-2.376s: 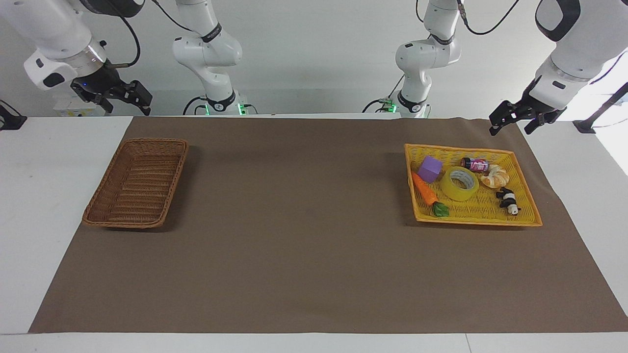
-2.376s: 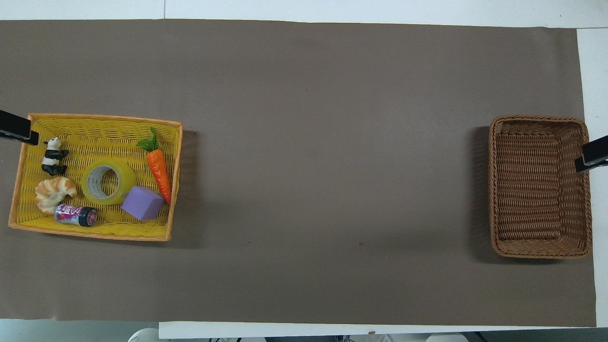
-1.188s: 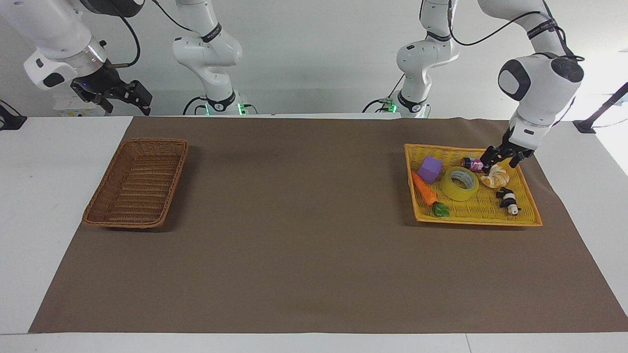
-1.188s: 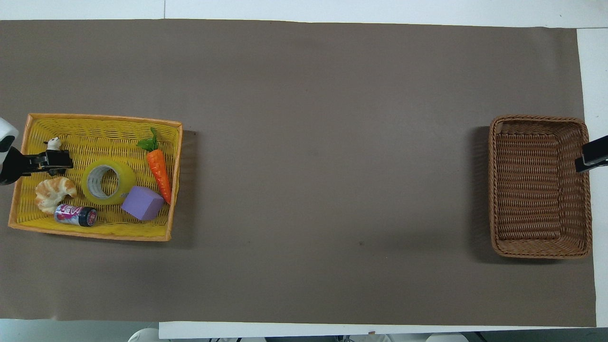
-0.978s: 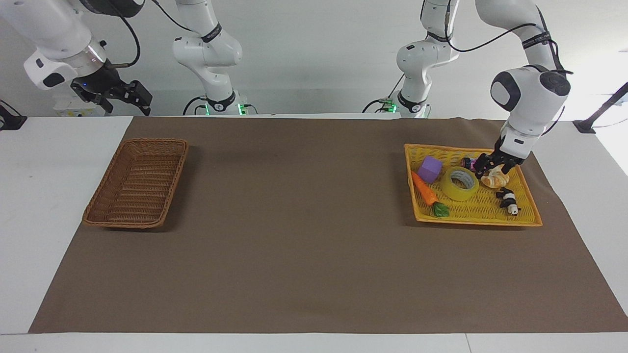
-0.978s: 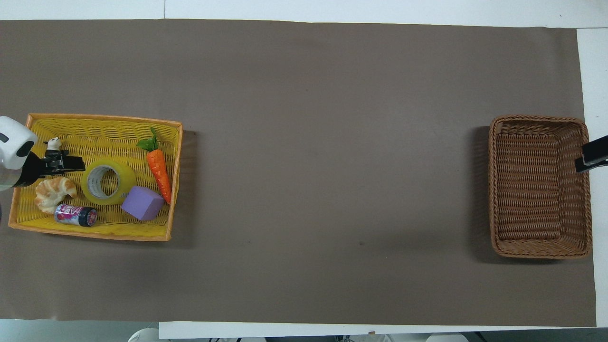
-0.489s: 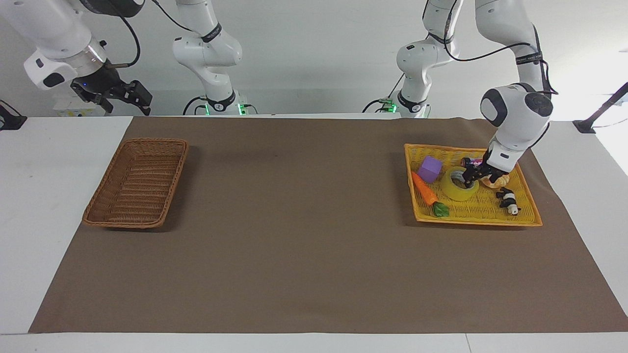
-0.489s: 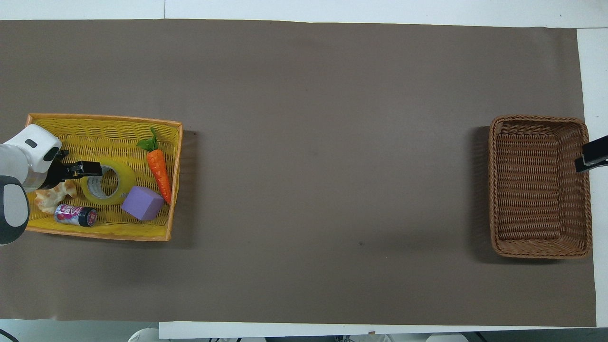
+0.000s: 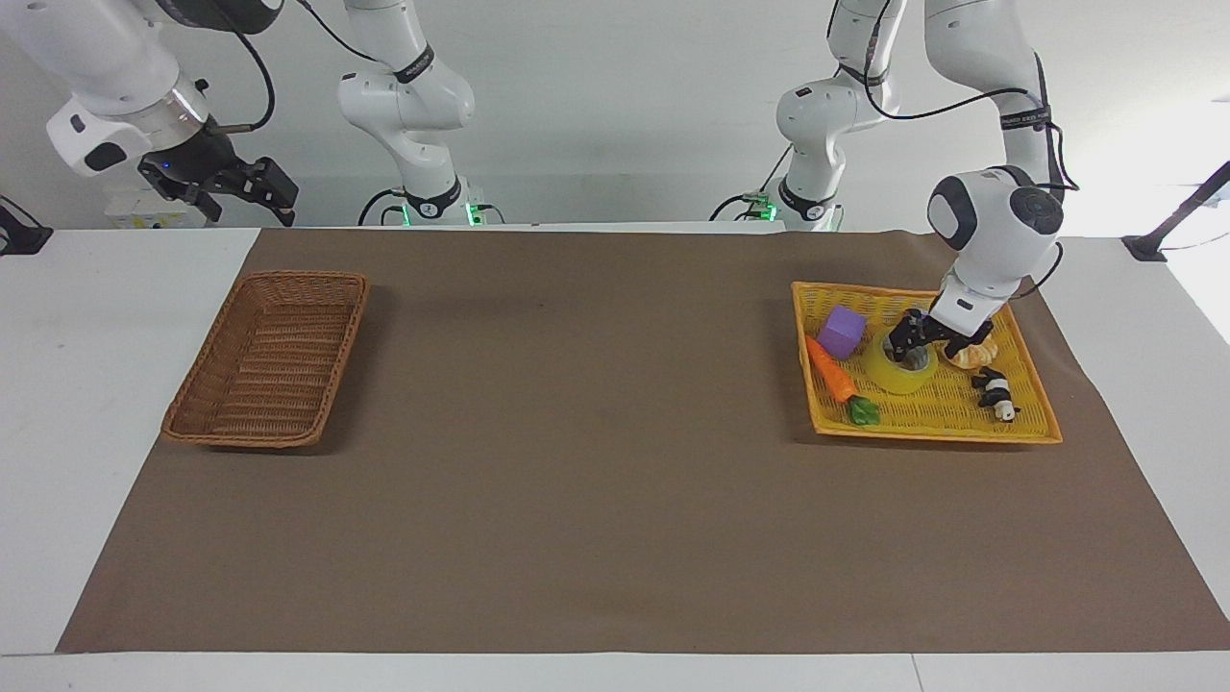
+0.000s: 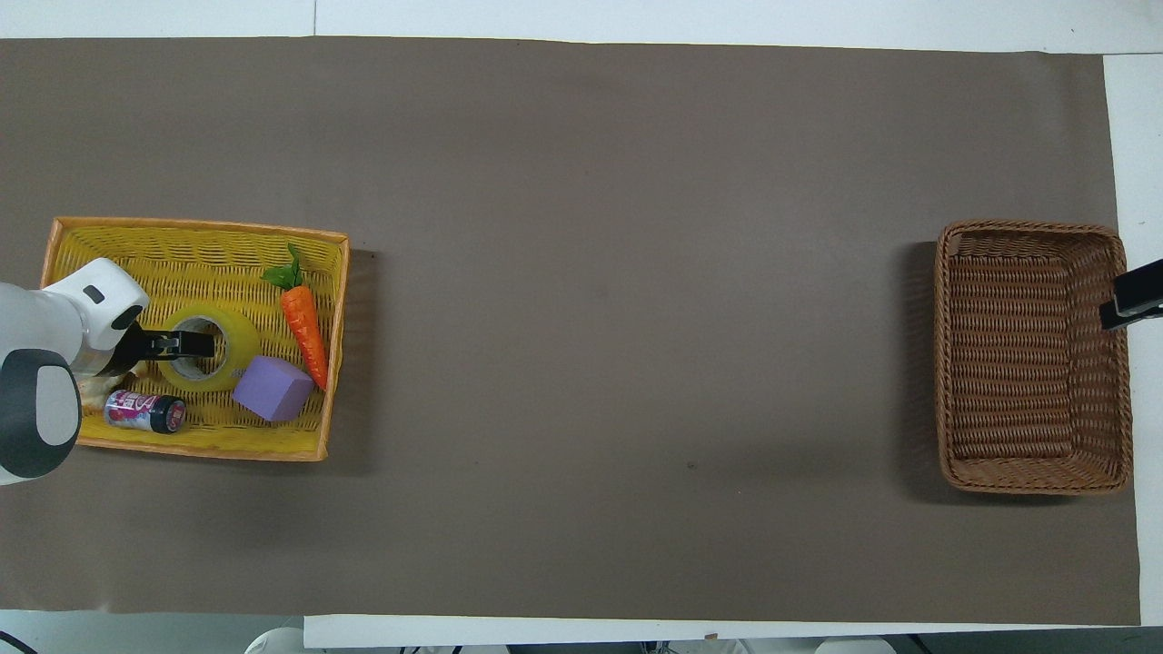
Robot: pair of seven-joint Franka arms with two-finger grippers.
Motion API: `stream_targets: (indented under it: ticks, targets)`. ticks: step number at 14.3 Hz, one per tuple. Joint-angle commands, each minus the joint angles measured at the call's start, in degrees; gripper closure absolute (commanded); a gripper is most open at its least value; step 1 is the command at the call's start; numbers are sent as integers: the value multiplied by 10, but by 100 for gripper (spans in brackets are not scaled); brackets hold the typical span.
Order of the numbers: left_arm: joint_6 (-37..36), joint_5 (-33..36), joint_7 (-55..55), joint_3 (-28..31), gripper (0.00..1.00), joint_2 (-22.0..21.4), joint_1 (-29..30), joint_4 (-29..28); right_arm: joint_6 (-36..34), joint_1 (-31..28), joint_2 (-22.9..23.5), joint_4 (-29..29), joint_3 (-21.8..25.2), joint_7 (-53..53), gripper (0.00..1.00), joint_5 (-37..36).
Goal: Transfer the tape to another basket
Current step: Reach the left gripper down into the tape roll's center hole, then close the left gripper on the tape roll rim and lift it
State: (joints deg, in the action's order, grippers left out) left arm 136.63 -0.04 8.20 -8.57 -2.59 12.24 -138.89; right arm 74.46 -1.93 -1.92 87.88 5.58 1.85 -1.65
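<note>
The tape (image 9: pixel 898 377) lies flat in the yellow-orange tray (image 9: pixel 937 434) at the left arm's end of the table; it also shows in the overhead view (image 10: pixel 233 338). My left gripper (image 9: pixel 913 350) is down at the tape, open, its fingertips at the roll's top around the core. In the overhead view the left gripper (image 10: pixel 191 345) lies across the roll's hole. The brown wicker basket (image 9: pixel 264 278) stands empty at the right arm's end, and shows in the overhead view (image 10: pixel 1027 226). My right gripper (image 9: pixel 252 185) waits raised and open beside the basket.
In the tray with the tape are a purple cube (image 9: pixel 842 331), a toy carrot (image 9: pixel 832 373), a croissant (image 9: pixel 976 356), a panda figure (image 9: pixel 995 392) and a small can (image 10: pixel 145 411). A brown mat (image 9: pixel 596 432) covers the table between tray and basket.
My left gripper came down from above the tray's edge, passed over the croissant, and now sits low on the tape. The right arm has not moved.
</note>
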Motion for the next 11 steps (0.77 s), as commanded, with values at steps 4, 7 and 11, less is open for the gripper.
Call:
stream_targets:
  ticks: [4, 7, 11]
  targets:
    - [15, -3, 52, 4, 23, -11, -6, -22, 1, -1, -14, 16, 0, 14, 0, -3]
    - [11, -3, 53, 4, 60, -12, -5, -23, 1, -1, -14, 16, 0, 14, 0, -3]
    - [15, -3, 53, 4, 60, -12, -1, -24, 1, -1, -15, 16, 0, 14, 0, -3]
